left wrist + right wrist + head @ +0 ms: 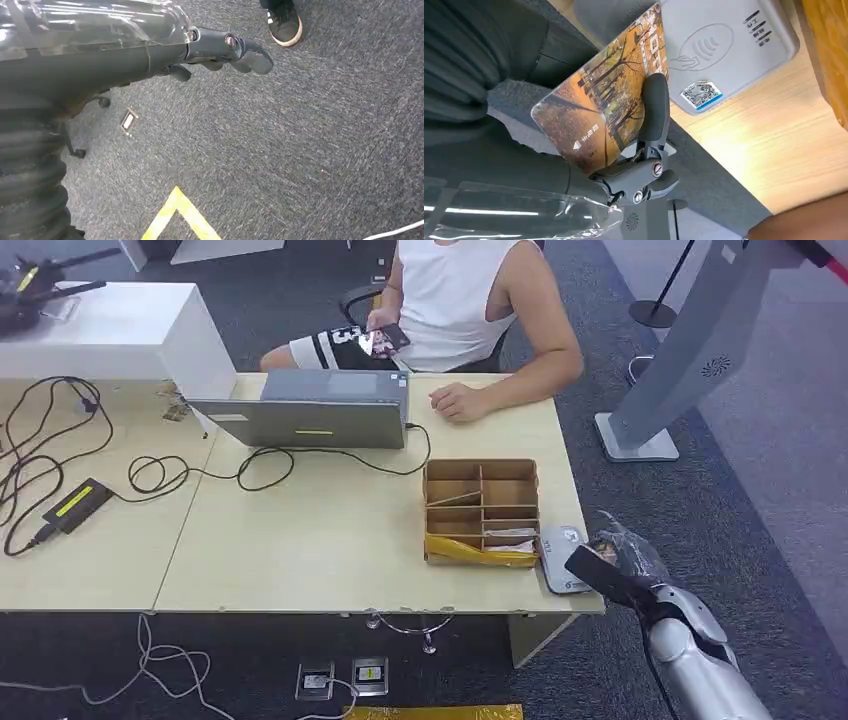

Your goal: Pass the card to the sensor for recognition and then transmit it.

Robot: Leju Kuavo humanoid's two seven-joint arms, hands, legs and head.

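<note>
Pinching a glossy rectangular card printed with an autumn-tree scene, the dark fingers of the right hand press across its printed face while the rest of the hand backs it from behind. The card sits tilted in the grasp, its far corner lying over the near edge of a flat grey plastic card sensor marked with a contactless symbol and a small code sticker; whether card and sensor touch cannot be told. In the head view the right hand hovers at the near right corner of the pale wooden counter, just beside the grey sensor, which lies against the right side of a brown cardboard divider box. Farther back on the counter stand a grey laptop and looping black cables. A person in a white sleeveless top sits behind the counter, one hand resting on its far edge. The left hand hangs over grey carpet, its dark fingers loosely curled and holding nothing, near a yellow floor marking.
</note>
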